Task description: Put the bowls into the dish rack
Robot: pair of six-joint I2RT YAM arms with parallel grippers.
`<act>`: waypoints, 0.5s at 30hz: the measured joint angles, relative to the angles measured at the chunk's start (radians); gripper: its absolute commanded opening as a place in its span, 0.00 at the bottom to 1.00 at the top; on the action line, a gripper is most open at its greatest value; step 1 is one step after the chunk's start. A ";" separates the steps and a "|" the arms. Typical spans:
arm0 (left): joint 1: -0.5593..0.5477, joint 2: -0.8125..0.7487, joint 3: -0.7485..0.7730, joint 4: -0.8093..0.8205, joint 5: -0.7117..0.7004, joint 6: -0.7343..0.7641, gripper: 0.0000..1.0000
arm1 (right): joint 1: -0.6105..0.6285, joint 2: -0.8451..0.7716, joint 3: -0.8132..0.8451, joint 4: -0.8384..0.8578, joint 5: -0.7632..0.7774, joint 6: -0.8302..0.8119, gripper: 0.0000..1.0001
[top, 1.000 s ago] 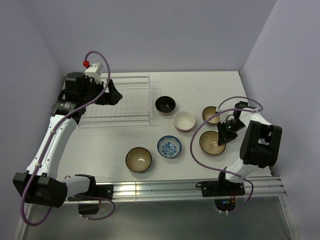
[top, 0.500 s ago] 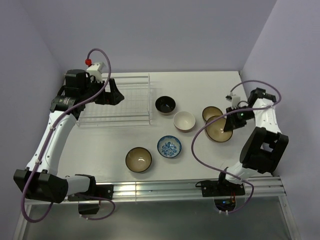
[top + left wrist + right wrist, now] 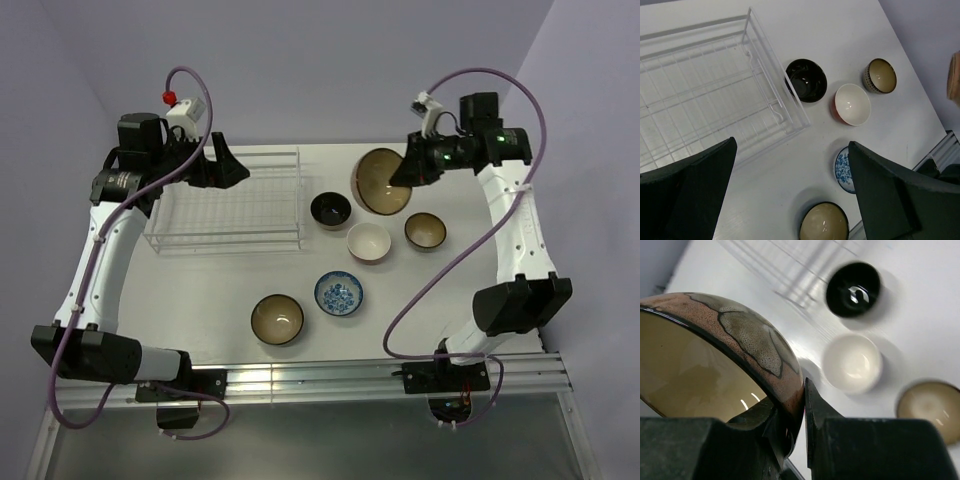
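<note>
A mottled brown bowl (image 3: 756, 346), black bowl (image 3: 806, 80), red-and-white bowl (image 3: 852, 103), blue-patterned bowl (image 3: 843, 169) and white rack (image 3: 779, 65).

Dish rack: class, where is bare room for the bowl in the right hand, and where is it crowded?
The dish rack has a bare grid floor; the left hand hovers over its far side. The table in front of the rack, left of the near tan bowl, is bare. Crowded: beside the rack's right rim, round the black bowl and white bowl.
</note>
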 measured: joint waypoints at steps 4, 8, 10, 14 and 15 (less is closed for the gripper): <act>0.053 0.019 0.000 -0.006 0.089 -0.005 0.99 | 0.137 0.076 0.061 0.093 -0.009 0.151 0.00; 0.138 0.046 -0.003 0.017 0.212 -0.052 0.98 | 0.242 0.224 0.168 0.171 0.034 0.264 0.00; 0.198 0.057 -0.028 0.073 0.293 -0.090 0.97 | 0.283 0.304 0.223 0.218 0.054 0.304 0.00; 0.292 0.069 -0.106 0.177 0.377 -0.166 0.97 | 0.367 0.452 0.314 0.300 0.088 0.368 0.00; 0.304 0.072 -0.124 0.201 0.386 -0.183 0.97 | 0.389 0.489 0.330 0.328 0.088 0.389 0.00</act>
